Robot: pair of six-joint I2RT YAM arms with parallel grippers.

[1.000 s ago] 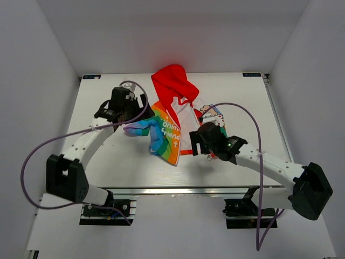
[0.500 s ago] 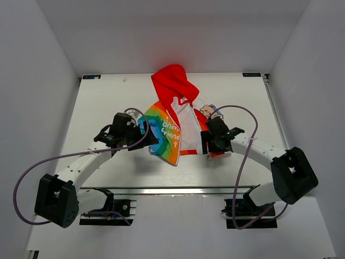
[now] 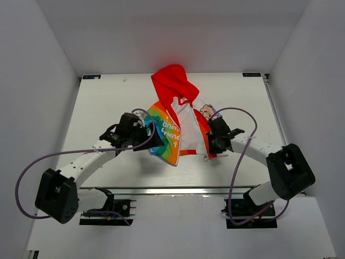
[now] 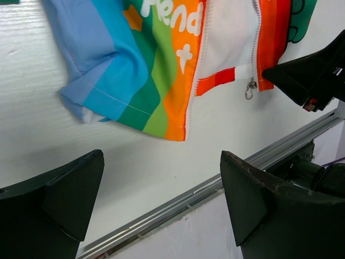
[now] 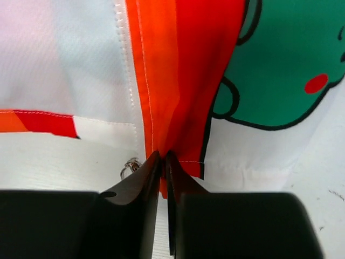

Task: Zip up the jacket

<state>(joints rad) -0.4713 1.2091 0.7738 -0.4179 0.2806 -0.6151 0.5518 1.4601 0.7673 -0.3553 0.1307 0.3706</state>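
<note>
The jacket (image 3: 180, 116) lies open on the white table, red hood (image 3: 172, 83) toward the back, rainbow panel (image 3: 164, 135) on the left. My right gripper (image 5: 164, 162) is shut on the red-orange bottom hem of the jacket's (image 5: 183, 65) right front panel (image 3: 205, 135). A metal zipper pull (image 5: 130, 166) hangs just left of those fingers and also shows as the pull (image 4: 250, 89) in the left wrist view. My left gripper (image 4: 161, 199) stands wide open and empty just short of the rainbow panel's (image 4: 151, 81) lower edge. From above, the left gripper (image 3: 155, 141) touches nothing.
The table's metal front rail (image 4: 215, 183) runs just below the jacket's hem. The right gripper's black body (image 4: 312, 81) shows at the right of the left wrist view. Purple cables (image 3: 237, 162) loop off both arms. White walls (image 3: 48, 65) enclose the table.
My right gripper has come to the jacket's bottom hem and shut on it. The left arm has swung right and nearer, toward the rainbow panel, its gripper still open.
</note>
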